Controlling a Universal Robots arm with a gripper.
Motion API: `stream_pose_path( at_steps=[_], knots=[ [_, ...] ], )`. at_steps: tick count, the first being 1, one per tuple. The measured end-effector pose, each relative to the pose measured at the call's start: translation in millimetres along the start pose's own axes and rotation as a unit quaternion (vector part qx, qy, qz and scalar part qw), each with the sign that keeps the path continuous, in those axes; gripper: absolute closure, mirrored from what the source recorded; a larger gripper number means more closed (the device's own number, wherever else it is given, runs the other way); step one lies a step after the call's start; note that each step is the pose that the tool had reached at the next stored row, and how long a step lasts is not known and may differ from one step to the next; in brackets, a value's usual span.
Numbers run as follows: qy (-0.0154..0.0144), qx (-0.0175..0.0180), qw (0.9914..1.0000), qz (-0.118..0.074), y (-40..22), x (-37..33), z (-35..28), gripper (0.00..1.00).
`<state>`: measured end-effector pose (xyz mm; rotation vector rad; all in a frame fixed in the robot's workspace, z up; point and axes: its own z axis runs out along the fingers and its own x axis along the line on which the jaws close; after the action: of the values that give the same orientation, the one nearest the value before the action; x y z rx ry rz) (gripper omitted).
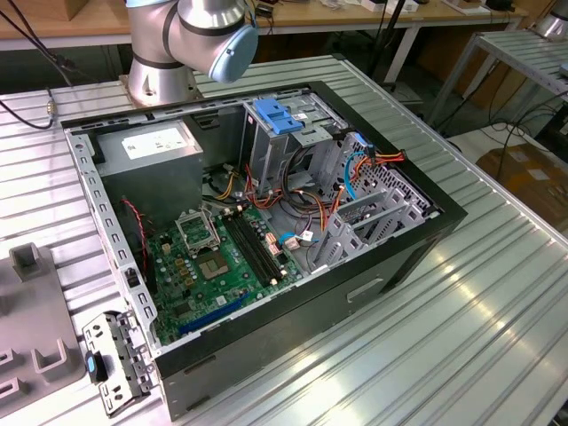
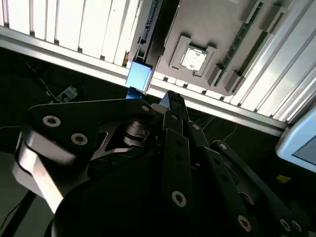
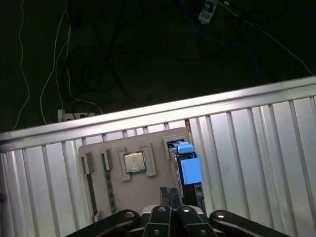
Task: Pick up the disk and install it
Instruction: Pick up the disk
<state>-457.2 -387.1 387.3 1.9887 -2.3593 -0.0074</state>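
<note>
The disk (image 3: 186, 167) stands on edge at the rim of a grey parts tray (image 3: 148, 190); what shows of it is its blue carrier and a thin metal side. In the second wrist view the disk (image 2: 138, 75) is a blue patch just beyond the fingertips. The disk is out of the exterior view. My gripper (image 3: 170, 193) hangs above the tray, slightly to one side of the disk and apart from it. Its two dark fingers (image 2: 173, 106) are pressed together with nothing between them.
An open computer case (image 1: 266, 231) lies on the ribbed metal table (image 1: 479, 319), with the motherboard, cables and a grey drive cage (image 1: 284, 142) topped by a blue bracket (image 1: 278, 115). The tray also holds a processor (image 3: 133, 161) and memory sticks (image 3: 107, 182). Dark floor with cables lies past the table edge (image 3: 148, 111).
</note>
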Motion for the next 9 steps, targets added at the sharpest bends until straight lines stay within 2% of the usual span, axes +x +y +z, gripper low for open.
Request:
stream_pose_path(
  at_steps=[5,9],
  knots=[
    [0.0011,0.0011,0.99959,-0.029,0.0,0.0,0.0,0.89],
    [0.0021,0.0021,0.99855,-0.054,0.0,0.0,0.0,0.89]
  ],
)
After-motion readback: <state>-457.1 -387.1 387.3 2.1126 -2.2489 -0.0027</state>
